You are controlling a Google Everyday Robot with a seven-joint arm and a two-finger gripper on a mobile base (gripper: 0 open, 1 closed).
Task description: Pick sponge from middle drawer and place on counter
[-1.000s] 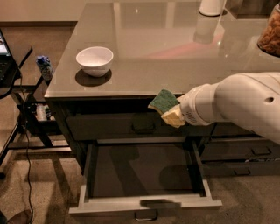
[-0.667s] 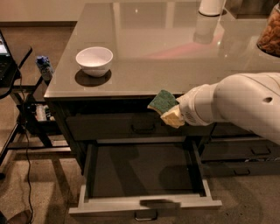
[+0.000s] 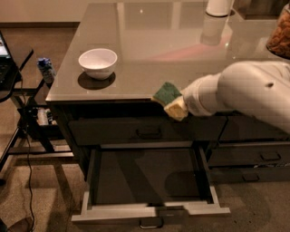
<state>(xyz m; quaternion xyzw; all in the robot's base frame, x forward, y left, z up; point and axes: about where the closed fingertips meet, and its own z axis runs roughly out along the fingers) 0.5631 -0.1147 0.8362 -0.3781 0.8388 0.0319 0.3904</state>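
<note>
The white arm (image 3: 253,97) enters the camera view from 3 o'clock and ends at the front edge of the counter (image 3: 158,45). The gripper (image 3: 176,105) is at the arm's tip, mostly hidden behind its load, and is clamped on the sponge (image 3: 167,94). The sponge is held off every surface, tilted, with the dark green face uppermost and the pale yellow layer below. It overlaps the counter's front lip, with its lower part in front of the dark upper drawer (image 3: 136,131). The middle drawer (image 3: 113,212) lies toward 6 o'clock from the sponge. It is pulled fully out, its dark interior is exposed, and its small metal handle (image 3: 151,223) sits on the pale front panel. A white bowl (image 3: 98,61) stands on the counter toward 10 o'clock from the sponge, well apart from it. A white cylindrical object (image 3: 219,7) stands at the counter's far edge, toward 1 o'clock. A black side table (image 3: 16,65) stands at 9 o'clock, beside the counter.
</note>
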